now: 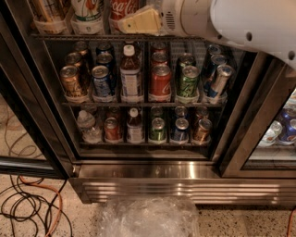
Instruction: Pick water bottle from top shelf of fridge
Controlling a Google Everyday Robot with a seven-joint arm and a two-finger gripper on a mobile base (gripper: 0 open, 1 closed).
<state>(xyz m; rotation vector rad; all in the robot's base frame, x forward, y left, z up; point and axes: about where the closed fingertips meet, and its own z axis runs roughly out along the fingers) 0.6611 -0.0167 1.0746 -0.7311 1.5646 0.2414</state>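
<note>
The fridge (185, 187) fills the view, its door open. The top shelf (92, 36) runs along the top edge and only the lower parts of its bottles show. These are a brown-labelled one (46, 11), a white and green one (88, 10) and a red Coca-Cola bottle (121, 8). My gripper (138, 21) is cream-coloured, points left and sits at top-shelf height, right beside the Coca-Cola bottle. The white arm (240, 23) comes in from the upper right. No clear ribbed water bottle shows on the top shelf; the arm covers its right part.
Two racks of cans and small bottles sit below, with a small clear bottle (87, 125) at lower left. A dark door frame (249, 125) stands at the right. Crumpled clear plastic (148, 217) and cables (32, 208) lie on the floor.
</note>
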